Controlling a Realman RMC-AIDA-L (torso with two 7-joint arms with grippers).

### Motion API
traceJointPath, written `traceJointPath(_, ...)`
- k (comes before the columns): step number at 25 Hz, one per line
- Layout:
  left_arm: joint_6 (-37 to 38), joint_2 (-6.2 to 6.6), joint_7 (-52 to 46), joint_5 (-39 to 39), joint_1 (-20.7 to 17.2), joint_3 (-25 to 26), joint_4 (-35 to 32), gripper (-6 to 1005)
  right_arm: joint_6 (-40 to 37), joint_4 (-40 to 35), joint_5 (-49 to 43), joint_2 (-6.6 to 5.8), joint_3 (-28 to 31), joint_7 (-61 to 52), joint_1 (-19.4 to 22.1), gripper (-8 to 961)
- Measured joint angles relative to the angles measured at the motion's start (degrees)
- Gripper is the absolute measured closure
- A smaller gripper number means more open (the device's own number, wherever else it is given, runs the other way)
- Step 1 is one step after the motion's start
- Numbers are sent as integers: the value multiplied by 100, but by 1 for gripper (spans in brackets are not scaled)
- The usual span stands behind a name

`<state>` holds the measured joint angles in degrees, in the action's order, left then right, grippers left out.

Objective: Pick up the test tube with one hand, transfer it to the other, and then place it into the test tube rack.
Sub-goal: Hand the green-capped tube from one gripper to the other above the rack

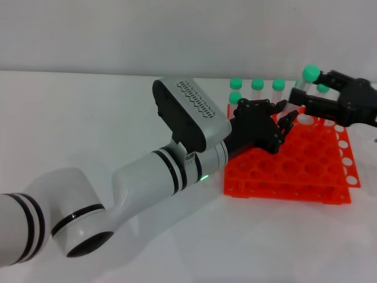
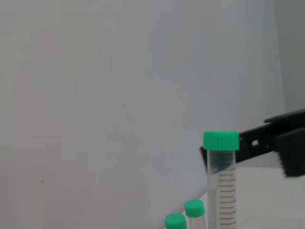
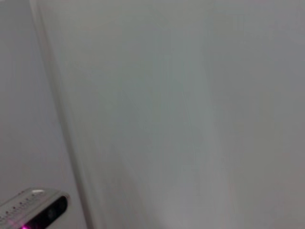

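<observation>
The handover is still under way: on the left, the white arm reaches over the table with its left gripper [image 1: 277, 127] closed on the test tube above the near part of the orange test tube rack [image 1: 288, 171]. Further right, the right gripper [image 1: 309, 97] comes in level from the side, open to take the test tube [image 1: 305, 85] upright, green cap up, above the rack's far right corner. What remains is finishing the handover and lowering the tube into a hole.

The left gripper [image 1: 277, 127] hung over the rack [image 1: 288, 168], whose holes beneath it lay open. Just beyond its fingertips, capped tubes [image 1: 257, 88] and the right gripper [image 1: 321, 100] blocked the way
</observation>
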<state>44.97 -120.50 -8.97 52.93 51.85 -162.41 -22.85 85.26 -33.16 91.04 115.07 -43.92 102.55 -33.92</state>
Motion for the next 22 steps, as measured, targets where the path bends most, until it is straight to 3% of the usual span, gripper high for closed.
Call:
traceJointPath(6, 0, 0, 1, -29, 0, -21, -1, 799, -207, 327, 5, 2, -50, -4, -241, 112)
traceJointPath(19, 3, -9, 1, -37, -79, -3, -20, 797, -316, 325, 42, -7, -19, -3, -209, 305)
traceJointPath(22, 3, -9, 1, -41, -80, -3, -18, 798, -325, 315, 39, -9, -30, 8, -209, 440)
